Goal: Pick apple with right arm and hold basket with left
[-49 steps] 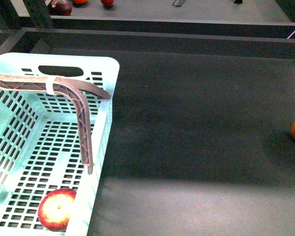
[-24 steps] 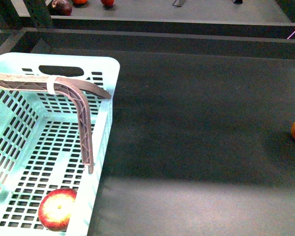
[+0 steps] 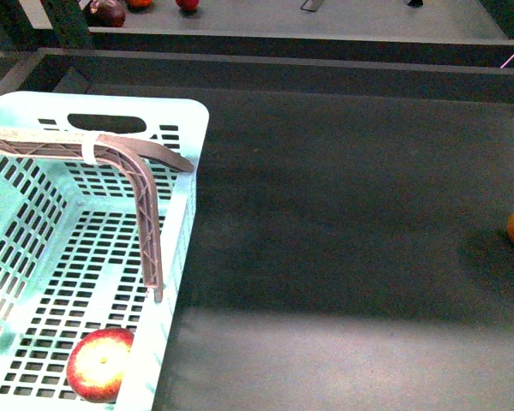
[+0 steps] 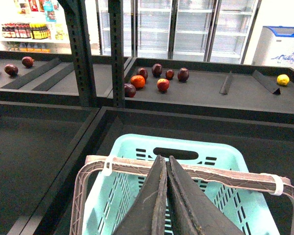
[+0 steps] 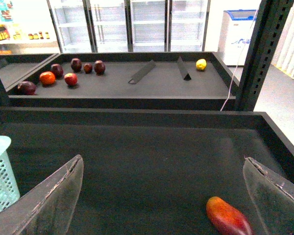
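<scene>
The apple (image 3: 100,365) lies on the slotted floor of the basket (image 3: 178,223), in the near corner, touching or almost touching the wall that faces the open table (image 3: 343,257). The basket stands at the left of the table in the front view. Its grey-brown handle bar (image 3: 146,214) is raised over the basket, with a white band near the bend.

Left gripper (image 4: 167,196): fingers pressed together, tips meeting just above the handle bar in the left wrist view. The views do not show whether the bar is caught between them.

Right gripper (image 5: 161,196): fingers spread wide, nothing between them. In the right wrist view it faces the bare table, with only a corner of the basket at the picture's edge. The elongated orange-red fruit (image 5: 228,217) lying near it is not the target.

Governing relation: the apple lies well to the left of the right gripper, inside the basket and behind its wall. The left arm is the nearer one, yet the task assigns the pick to the right arm. Judgement: the right arm must cross leftward and descend over the wall from above, clear of the handle bar
</scene>
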`<state>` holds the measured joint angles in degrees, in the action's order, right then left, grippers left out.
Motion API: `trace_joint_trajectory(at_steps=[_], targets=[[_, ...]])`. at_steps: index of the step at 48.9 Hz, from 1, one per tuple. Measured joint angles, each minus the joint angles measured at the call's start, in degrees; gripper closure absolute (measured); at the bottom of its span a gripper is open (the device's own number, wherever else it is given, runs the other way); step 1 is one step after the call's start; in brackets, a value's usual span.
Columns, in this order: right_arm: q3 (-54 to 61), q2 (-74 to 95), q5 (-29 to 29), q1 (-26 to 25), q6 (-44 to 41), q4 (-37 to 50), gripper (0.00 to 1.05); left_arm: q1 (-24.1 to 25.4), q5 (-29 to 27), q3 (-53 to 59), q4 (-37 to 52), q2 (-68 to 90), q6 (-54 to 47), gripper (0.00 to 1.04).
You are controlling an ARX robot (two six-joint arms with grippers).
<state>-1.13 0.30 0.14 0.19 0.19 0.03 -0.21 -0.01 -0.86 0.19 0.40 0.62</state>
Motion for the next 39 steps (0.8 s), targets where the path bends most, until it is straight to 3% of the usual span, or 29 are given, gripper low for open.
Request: trace_joint_trajectory(at_steps=[18,39], targets=[[0.0,0.0,0.0,0.0,0.0,0.0,0.09,0.0,0.0,0.0,0.0,0.0,0.0,1.01],[0.0,0.0,0.0,0.0,0.0,0.0,0.09,0.0,0.0,0.0,0.0,0.0,0.0,0.19]])
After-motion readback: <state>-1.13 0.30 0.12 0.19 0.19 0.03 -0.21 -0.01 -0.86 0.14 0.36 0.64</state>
